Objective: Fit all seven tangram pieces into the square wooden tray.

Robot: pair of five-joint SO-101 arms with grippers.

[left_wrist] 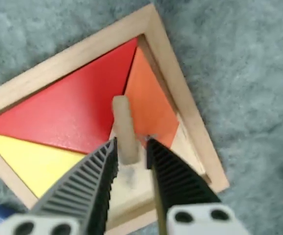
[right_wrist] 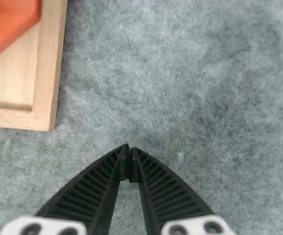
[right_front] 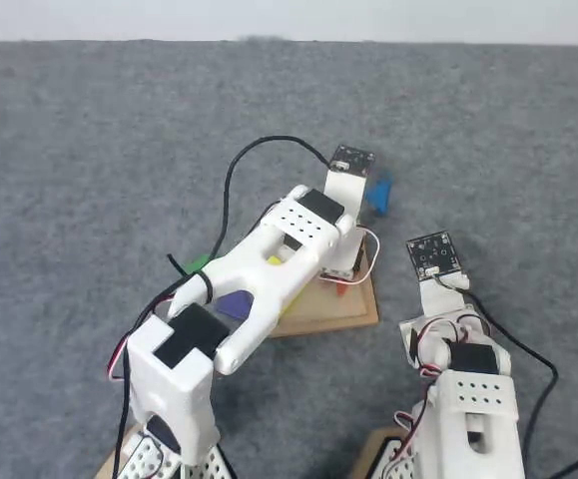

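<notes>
The square wooden tray (left_wrist: 180,88) holds a large red triangle (left_wrist: 77,103), an orange piece (left_wrist: 148,103) beside it and a yellow piece (left_wrist: 38,164). My left gripper (left_wrist: 130,142) hangs over the tray's bare corner, slightly open around a pale beige piece (left_wrist: 123,122) on edge, whose tip is at the seam between red and orange. From above, the left arm covers most of the tray (right_front: 338,317). My right gripper (right_wrist: 127,149) is shut and empty over the carpet, just off the tray's corner (right_wrist: 51,63), where the orange piece (right_wrist: 9,19) shows.
A blue piece (right_front: 378,193) lies on the grey carpet beyond the tray. A green piece (right_front: 197,263) peeks out beside the left arm, and a purple piece (right_front: 234,302) shows under it. Open carpet stretches to the left and far side.
</notes>
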